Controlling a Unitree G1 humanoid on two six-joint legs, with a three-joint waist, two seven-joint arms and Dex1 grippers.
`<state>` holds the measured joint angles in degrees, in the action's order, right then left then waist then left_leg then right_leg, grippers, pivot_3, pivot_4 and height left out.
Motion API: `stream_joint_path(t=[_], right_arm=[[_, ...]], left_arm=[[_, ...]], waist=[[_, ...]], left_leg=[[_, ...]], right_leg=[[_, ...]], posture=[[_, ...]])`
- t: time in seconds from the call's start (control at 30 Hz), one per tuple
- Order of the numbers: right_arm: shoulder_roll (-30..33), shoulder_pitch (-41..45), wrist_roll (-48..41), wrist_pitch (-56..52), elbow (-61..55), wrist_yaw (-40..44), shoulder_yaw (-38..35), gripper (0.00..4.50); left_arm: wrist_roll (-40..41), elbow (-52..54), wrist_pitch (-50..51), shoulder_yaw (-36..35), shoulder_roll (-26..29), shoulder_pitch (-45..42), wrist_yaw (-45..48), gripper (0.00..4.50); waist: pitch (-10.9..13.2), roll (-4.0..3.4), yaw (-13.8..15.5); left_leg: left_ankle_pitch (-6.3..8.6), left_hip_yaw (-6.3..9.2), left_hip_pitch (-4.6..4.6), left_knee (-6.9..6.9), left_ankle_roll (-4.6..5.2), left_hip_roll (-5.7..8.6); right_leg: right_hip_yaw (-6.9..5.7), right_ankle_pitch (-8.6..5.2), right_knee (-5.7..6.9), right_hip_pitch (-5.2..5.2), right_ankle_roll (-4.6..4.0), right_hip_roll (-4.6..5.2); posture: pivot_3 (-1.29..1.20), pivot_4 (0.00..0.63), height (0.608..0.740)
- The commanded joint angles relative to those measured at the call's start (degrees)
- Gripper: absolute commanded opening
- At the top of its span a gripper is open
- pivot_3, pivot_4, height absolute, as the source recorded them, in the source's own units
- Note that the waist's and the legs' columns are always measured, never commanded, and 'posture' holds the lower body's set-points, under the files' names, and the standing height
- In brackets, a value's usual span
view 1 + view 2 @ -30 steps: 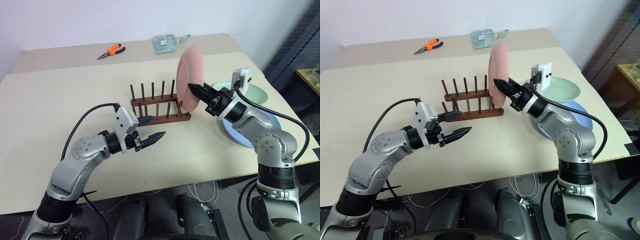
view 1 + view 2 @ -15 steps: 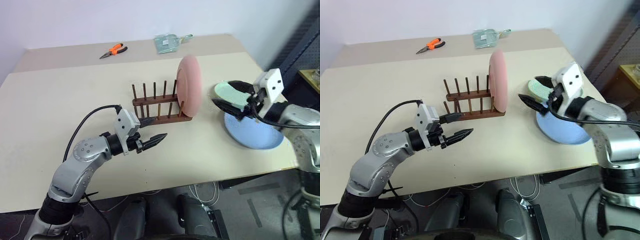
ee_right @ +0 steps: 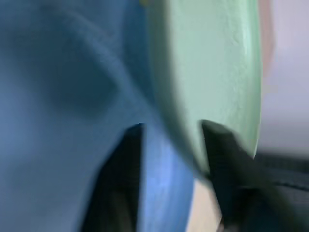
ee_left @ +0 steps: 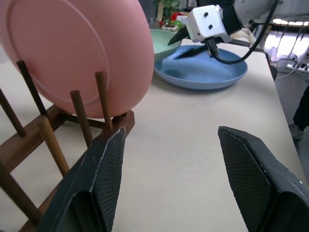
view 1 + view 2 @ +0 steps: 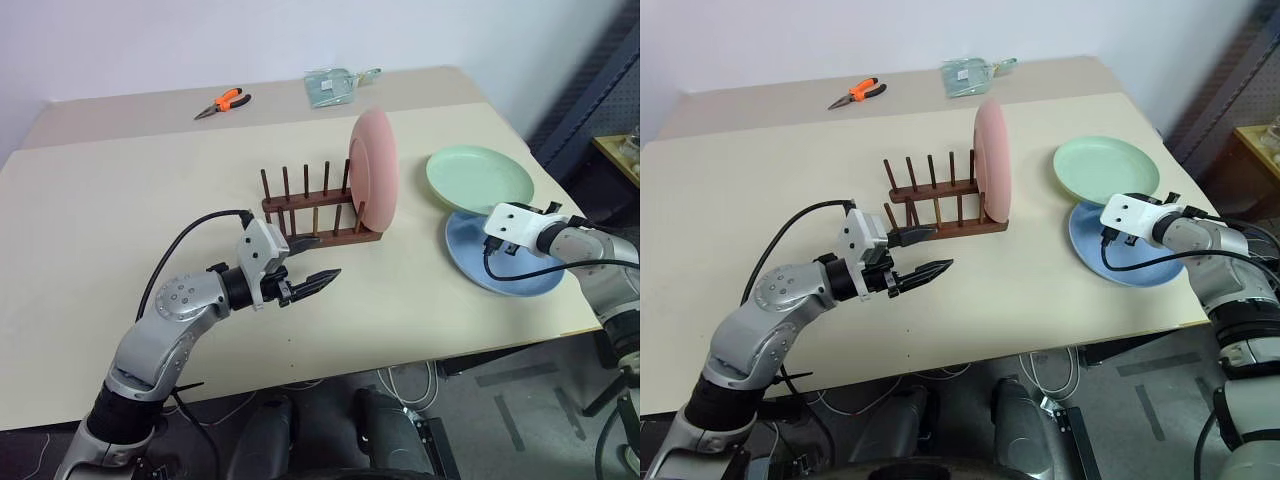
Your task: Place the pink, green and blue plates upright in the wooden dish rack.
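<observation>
The pink plate (image 5: 375,170) stands upright in the right end of the wooden dish rack (image 5: 315,225), with nothing holding it. To its right the green plate (image 5: 478,178) lies flat, its near rim resting on the far edge of the blue plate (image 5: 470,255). My right gripper (image 4: 182,42) hovers low over the blue plate and points at the green plate's near rim (image 3: 193,145). In front of the rack, above the table, my left gripper (image 5: 325,257) stands open and empty, pointing at the rack's right end.
Orange-handled pliers (image 5: 224,101) and a clear plastic packet (image 5: 335,85) lie at the far edge of the table (image 5: 120,200). The table's right edge runs just beyond the two flat plates. A dark cabinet stands off the right side.
My right gripper let go of the pink plate, which stays upright in the rack. The arm swung right and down to the green and blue plates, and its wrist rolled. The left arm kept still.
</observation>
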<state>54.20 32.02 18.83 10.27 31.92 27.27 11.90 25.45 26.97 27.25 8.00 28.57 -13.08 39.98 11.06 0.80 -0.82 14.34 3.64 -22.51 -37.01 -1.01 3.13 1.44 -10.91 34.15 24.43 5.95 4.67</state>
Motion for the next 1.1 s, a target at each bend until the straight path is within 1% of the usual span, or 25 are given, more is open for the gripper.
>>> stream_joint_path(t=[0.03, 0.17, 0.23, 0.27, 0.4, 0.47, 0.5, 0.57, 0.6, 0.63, 0.67, 0.7, 0.83, 0.93, 1.03, 1.1], right_arm=[[0.09, 1.01, 0.37, 1.95, -1.83, -1.94, -2.50, 0.04], [0.79, -0.97, -1.67, 1.18, -9.06, -2.43, -6.32, 0.04], [-0.47, -1.74, -6.12, -0.87, -14.70, -1.69, -10.57, 0.04], [-1.80, -1.69, -9.89, -2.89, -18.23, -1.12, -13.25, 0.04], [-9.50, 1.29, -32.75, -16.36, -34.93, 3.35, -22.78, 0.04], [-11.63, 2.16, -40.96, -23.29, -40.59, 4.46, -25.33, 0.04], [-12.68, 2.78, -48.81, -28.17, -44.41, 4.88, -26.97, 0.04], [-14.94, 4.84, -69.46, -37.11, -51.74, 4.35, -30.39, 0.04], [-16.48, 6.06, -79.00, -40.08, -53.88, 2.83, -31.44, 0.04], [-18.24, 6.39, -86.83, -42.54, -56.18, 2.22, -30.39, 0.04], [-19.74, 6.15, -91.97, -44.58, -58.15, 1.99, -28.71, 0.04], [-21.00, 5.83, -94.99, -46.16, -59.54, 1.48, -27.00, 0.04], [-24.90, 5.78, -95.93, -48.66, -59.37, -1.89, -22.03, 0.04], [-27.85, 6.57, -91.65, -49.42, -55.83, -3.35, -18.03, 0.04], [-28.44, 6.87, -84.58, -49.08, -52.28, -2.45, -14.72, 0.04], [-28.44, 6.91, -81.82, -48.90, -50.09, -1.00, -14.06, 0.04]], left_arm=[[0.05, 1.71, -0.96, -0.84, 0.16, 0.48, 0.30, 3.14], [-0.08, 1.64, -1.22, -0.83, 0.10, 0.72, 0.31, 3.14], [-0.15, 1.08, -1.39, -1.23, 0.09, 0.61, 0.23, 3.14], [-0.25, 0.71, -1.59, -1.63, 0.15, 0.65, 0.10, 3.14], [-0.06, -1.05, -2.06, -4.11, 0.74, 1.38, -0.17, 3.14], [0.07, -1.46, -2.14, -4.87, 1.03, 1.70, 0.10, 3.14], [0.08, -1.80, -2.38, -5.51, 1.42, 2.13, 0.41, 3.14], [0.07, -3.40, -3.19, -7.61, 2.61, 3.15, 1.14, 3.14], [0.14, -4.32, -3.45, -8.79, 3.39, 3.69, 1.58, 3.14], [0.55, -5.07, -3.44, -10.15, 4.25, 4.34, 2.13, 3.14], [0.77, -5.44, -3.53, -11.09, 4.98, 4.89, 2.66, 3.14], [0.99, -5.60, -3.55, -11.72, 5.49, 5.25, 3.08, 3.14], [1.76, -4.90, -2.75, -12.87, 6.13, 6.10, 3.87, 3.14], [1.69, -4.18, -2.56, -12.84, 5.96, 6.62, 3.69, 3.14], [1.75, -3.18, -2.19, -12.51, 5.67, 7.04, 3.17, 3.14], [1.99, -2.49, -1.79, -12.41, 5.47, 7.14, 2.76, 3.14]], waist=[[0.00, -0.01, 0.02], [0.01, -0.02, 0.05], [0.01, -0.03, 0.08], [0.01, -0.02, -0.01], [0.01, -0.03, -0.23], [0.01, -0.03, 0.02], [0.01, -0.02, 0.17], [0.01, -0.02, 0.33], [0.01, -0.02, 0.23], [0.02, -0.03, 0.16], [0.02, -0.04, -0.04], [0.02, -0.04, -0.05], [0.01, -0.02, 0.17], [0.01, -0.02, 0.21], [0.01, -0.03, 0.13], [0.01, -0.03, 0.14]], left_leg=[[0.00, 0.00, 0.00, 0.00, 0.00, 0.00], [0.00, 0.01, 0.01, 0.00, 0.01, 0.01], [0.00, 0.01, 0.01, 0.00, 0.01, 0.00], [0.00, 0.02, 0.01, -0.01, 0.01, 0.00], [0.00, 0.11, 0.06, 0.01, 0.01, -0.08], [0.00, 0.28, 0.06, 0.00, 0.01, -0.08], [0.01, 0.32, 0.05, 0.00, 0.02, -0.07], [0.02, 0.41, 0.02, -0.01, 0.03, -0.05], [0.02, 0.44, -0.01, -0.01, 0.04, -0.04], [0.03, 0.45, 0.00, -0.01, 0.06, -0.05], [0.03, 0.46, 0.00, 0.00, 0.06, -0.06], [0.03, 0.46, 0.03, 0.03, 0.06, -0.08], [0.04, 0.46, 0.03, -0.01, 0.06, -0.09], [0.04, 0.46, 0.01, -0.04, 0.06, -0.05], [0.04, 0.45, -0.03, -0.01, 0.06, -0.05], [0.04, 0.44, -0.04, 0.00, 0.06, -0.05]], right_leg=[[0.00, 0.00, 0.00, 0.00, 0.00, 0.00], [0.01, 0.00, 0.01, -0.02, 0.01, 0.00], [0.01, 0.00, 0.01, -0.02, 0.01, 0.00], [0.01, 0.00, 0.02, -0.02, 0.01, 0.00], [0.03, 0.06, 0.07, -0.02, 0.11, -0.07], [0.01, 0.10, 0.10, -0.02, 0.18, -0.09], [-0.01, 0.08, 0.08, -0.03, 0.15, -0.08], [-0.03, 0.00, 0.01, -0.08, 0.03, -0.05], [-0.05, 0.00, 0.00, -0.07, 0.03, -0.03], [-0.05, 0.00, 0.01, -0.07, 0.02, -0.03], [-0.05, -0.01, 0.02, -0.06, 0.02, -0.03], [-0.06, -0.01, 0.04, -0.05, 0.01, -0.04], [-0.11, -0.01, 0.03, -0.06, 0.00, 0.00], [-0.11, -0.01, 0.01, -0.07, -0.01, 0.04], [-0.11, 0.00, 0.02, 0.01, 0.00, 0.03], [-0.11, 0.00, 0.03, 0.03, 0.00, 0.03]], posture=[[0.00, 0.150, 0.739], [0.00, 0.150, 0.739], [0.00, 0.150, 0.739], [0.00, 0.150, 0.739], [0.00, 0.150, 0.739], [0.00, 0.150, 0.739], [0.00, 0.150, 0.739], [0.00, 0.150, 0.739], [0.00, 0.150, 0.739], [0.00, 0.150, 0.739], [0.00, 0.150, 0.739], [0.00, 0.150, 0.739], [0.00, 0.150, 0.739], [0.00, 0.150, 0.739], [0.00, 0.150, 0.739], [0.00, 0.150, 0.739]])
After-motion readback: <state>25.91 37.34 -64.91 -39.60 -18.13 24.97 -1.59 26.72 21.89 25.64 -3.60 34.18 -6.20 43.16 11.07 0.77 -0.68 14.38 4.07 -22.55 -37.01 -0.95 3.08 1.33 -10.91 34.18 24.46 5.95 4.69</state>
